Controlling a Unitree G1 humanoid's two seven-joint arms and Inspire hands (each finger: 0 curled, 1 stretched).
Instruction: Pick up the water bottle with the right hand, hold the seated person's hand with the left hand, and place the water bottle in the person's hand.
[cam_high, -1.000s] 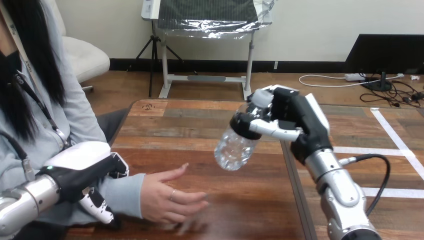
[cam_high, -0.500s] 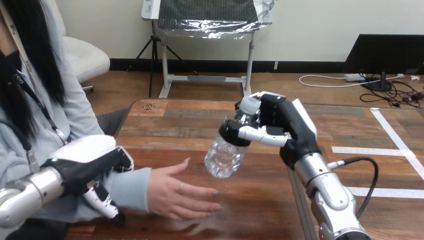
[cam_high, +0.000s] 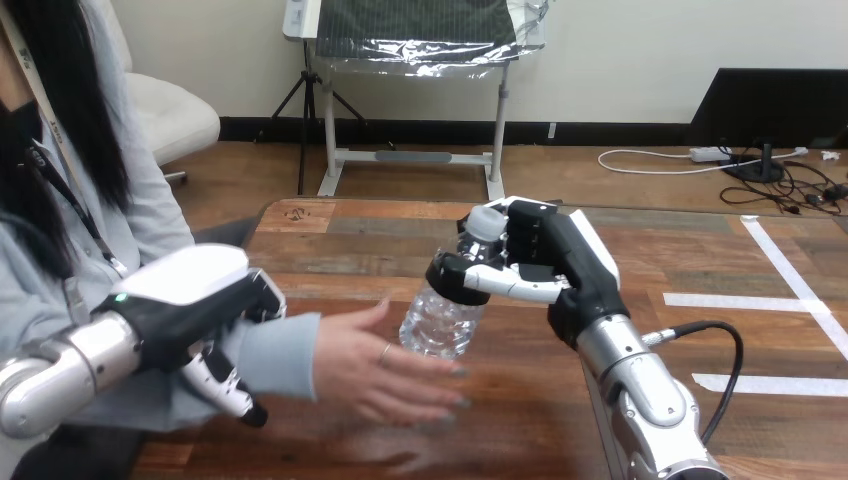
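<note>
While your right hand (cam_high: 568, 265) is clamped round the neck and shoulder of the clear plastic water bottle with a white cap (cam_high: 440, 315), the bottle hangs tilted above the brown wooden table (cam_high: 330, 240). Its cap is up by the hand and its base is low, just beside the person's hand (cam_high: 380, 365), which is open with its fingers pointing right. You cannot tell whether base and palm touch. Your left hand (cam_high: 185, 300) lies over the person's forearm (cam_high: 285, 350) in its grey-blue sleeve, fingers (cam_high: 225, 385) curled under it.
</note>
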